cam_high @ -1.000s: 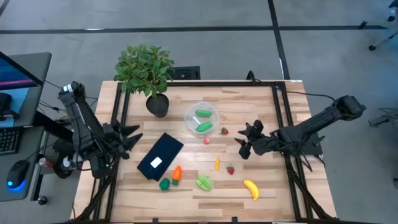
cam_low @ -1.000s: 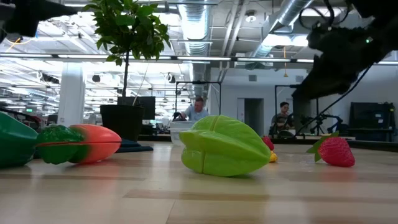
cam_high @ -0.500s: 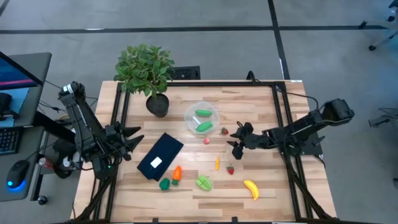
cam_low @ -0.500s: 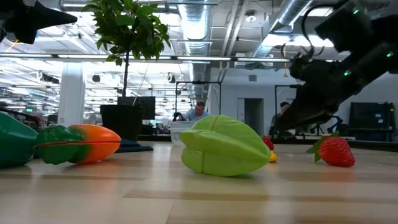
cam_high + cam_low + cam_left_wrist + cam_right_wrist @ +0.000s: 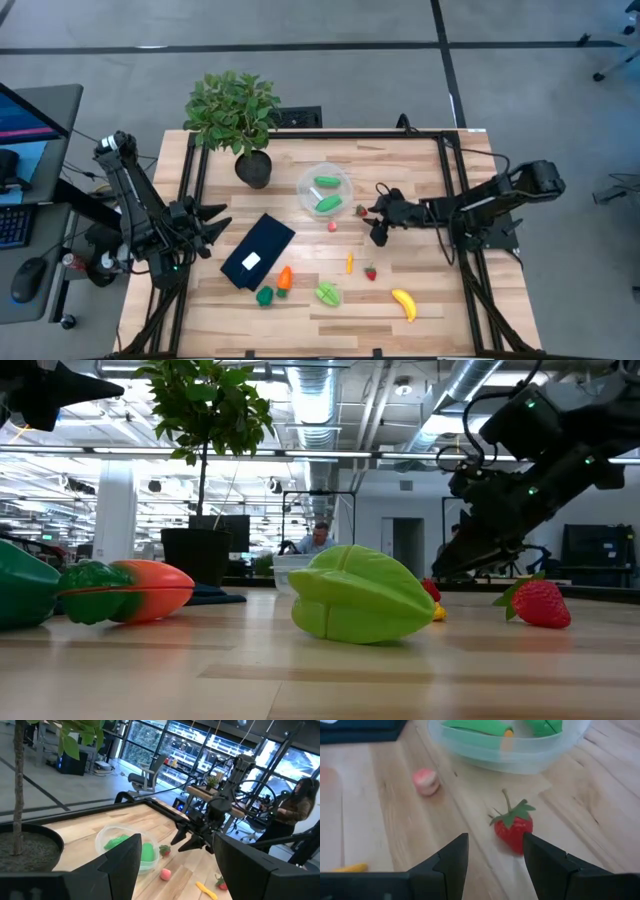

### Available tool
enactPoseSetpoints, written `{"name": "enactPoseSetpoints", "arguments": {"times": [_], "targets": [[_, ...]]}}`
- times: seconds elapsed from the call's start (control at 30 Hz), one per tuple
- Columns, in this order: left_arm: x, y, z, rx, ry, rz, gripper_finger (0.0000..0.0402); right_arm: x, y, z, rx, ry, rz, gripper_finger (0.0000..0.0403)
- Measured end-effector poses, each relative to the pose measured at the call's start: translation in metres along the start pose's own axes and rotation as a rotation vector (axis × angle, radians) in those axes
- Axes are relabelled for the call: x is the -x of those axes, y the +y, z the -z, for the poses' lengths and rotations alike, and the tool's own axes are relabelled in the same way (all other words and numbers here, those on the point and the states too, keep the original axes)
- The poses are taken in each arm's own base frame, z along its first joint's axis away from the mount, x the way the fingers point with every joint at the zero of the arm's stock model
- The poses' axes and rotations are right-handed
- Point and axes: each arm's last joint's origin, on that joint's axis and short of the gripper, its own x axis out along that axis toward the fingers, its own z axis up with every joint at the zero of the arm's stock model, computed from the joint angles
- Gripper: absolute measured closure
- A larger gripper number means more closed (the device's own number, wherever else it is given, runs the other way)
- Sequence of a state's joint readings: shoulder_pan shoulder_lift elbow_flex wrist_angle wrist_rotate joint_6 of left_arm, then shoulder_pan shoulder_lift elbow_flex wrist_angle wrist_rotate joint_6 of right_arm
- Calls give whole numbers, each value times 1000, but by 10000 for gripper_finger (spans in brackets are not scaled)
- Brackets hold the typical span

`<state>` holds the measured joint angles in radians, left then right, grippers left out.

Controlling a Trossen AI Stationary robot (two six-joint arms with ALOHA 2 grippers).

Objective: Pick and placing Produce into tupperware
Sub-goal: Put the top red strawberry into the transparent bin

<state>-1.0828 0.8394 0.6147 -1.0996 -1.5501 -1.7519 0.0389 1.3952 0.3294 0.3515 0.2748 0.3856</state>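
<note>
1. Red strawberry (image 5: 514, 828) is my target: it lies on the bench just beside the tupperware (image 5: 324, 190), on the side toward my right arm, near the bench's middle and a little toward the far edge.
2. My right tool (image 5: 376, 222) sits low just short of that berry, fingers spread apart with nothing between them; in the right wrist view the berry sits ahead of the gap, nearer one finger than the other.
3. To do this well, I judge I should centre the gap on the berry's body, not on its green leaf cap, then come down until the fingertips nearly meet the wood before closing. The berry is small and smooth, so a shallow pinch could squirt it sideways into the container wall.
4. After the grip, I should lift clear of the rim before crossing over; the clear wall looks light and a bump would likely shove it.
5. My left tool (image 5: 212, 224) waits over the bench's left edge, fingers apart, empty.
6. Count, high view: two green pieces (image 5: 327, 194) already in the tupperware.
7. Loose on the bench: two strawberries (second one (image 5: 371, 272) toward the near edge), one small pink piece (image 5: 332, 226), one banana (image 5: 403, 303), one carrot (image 5: 285, 278), one small yellow-orange piece (image 5: 349, 264), one green starfruit-like piece (image 5: 327, 294), one dark green piece (image 5: 264, 296).
</note>
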Motion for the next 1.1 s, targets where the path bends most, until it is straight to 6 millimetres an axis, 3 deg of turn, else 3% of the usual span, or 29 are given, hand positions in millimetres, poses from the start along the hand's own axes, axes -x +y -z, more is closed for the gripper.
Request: {"name": "enactPoseSetpoints", "arguments": {"times": [0.57,1.1], "targets": [[0,0,0,-1,0,0,165,-5,-20,-7,-2,23,-30,226],[0,0,0,0,-1,0,165,-4,-13,-12,-25,-31,-74,226]]}}
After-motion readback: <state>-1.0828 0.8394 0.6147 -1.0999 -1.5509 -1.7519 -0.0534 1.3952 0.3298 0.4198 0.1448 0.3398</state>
